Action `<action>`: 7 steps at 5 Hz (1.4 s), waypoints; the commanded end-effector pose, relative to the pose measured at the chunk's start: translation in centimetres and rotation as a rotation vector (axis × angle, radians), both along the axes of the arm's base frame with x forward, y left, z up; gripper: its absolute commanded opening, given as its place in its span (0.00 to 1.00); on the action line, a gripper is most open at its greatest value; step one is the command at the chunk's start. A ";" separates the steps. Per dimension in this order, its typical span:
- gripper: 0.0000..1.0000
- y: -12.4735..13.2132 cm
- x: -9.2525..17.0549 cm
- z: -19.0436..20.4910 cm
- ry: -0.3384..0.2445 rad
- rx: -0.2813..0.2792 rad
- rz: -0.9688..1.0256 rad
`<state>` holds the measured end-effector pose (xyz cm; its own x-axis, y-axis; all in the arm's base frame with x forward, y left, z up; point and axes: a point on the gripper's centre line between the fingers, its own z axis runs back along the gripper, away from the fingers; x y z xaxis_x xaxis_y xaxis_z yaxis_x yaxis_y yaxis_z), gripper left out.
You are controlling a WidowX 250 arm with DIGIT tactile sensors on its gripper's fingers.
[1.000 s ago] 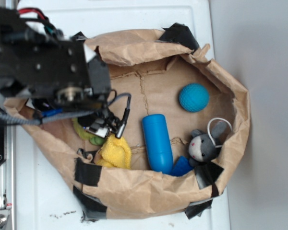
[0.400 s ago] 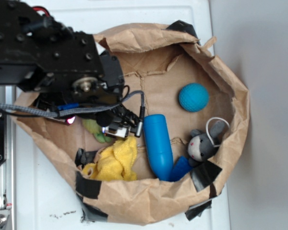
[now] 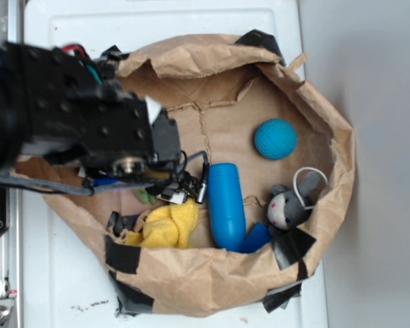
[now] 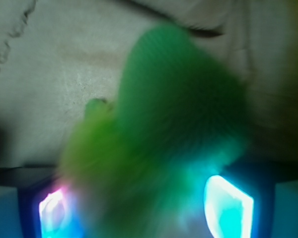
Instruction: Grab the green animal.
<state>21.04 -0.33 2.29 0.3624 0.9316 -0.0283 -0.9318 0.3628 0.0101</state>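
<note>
gripper [image 3: 165, 195] | clamped around green animal [image 4: 174, 129] (blurred, fills wrist view) | inside paper bag [image 3: 328, 137], beside yellow cloth [image 3: 165, 225]

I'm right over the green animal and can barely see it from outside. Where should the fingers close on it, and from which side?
Judging by the wrist view, take the green animal across its shaggy lime body, just below the darker rounded head, coming straight down from above. It already lies between the two lit finger pads, so the gripper needs little sideways correction. Soft plush should compress and hold. From outside, only a green sliver shows under the arm.
</note>
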 end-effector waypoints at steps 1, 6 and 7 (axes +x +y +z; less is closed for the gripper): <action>0.00 0.6 -0.9 0.0 0.002 0.015 0.008; 0.00 1.2 1.5 12.1 -0.117 -0.056 -0.185; 0.00 1.2 0.9 14.4 -0.081 -0.035 -0.218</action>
<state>21.76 -0.25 14.91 0.5494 0.8325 -0.0712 -0.8353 0.5494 -0.0216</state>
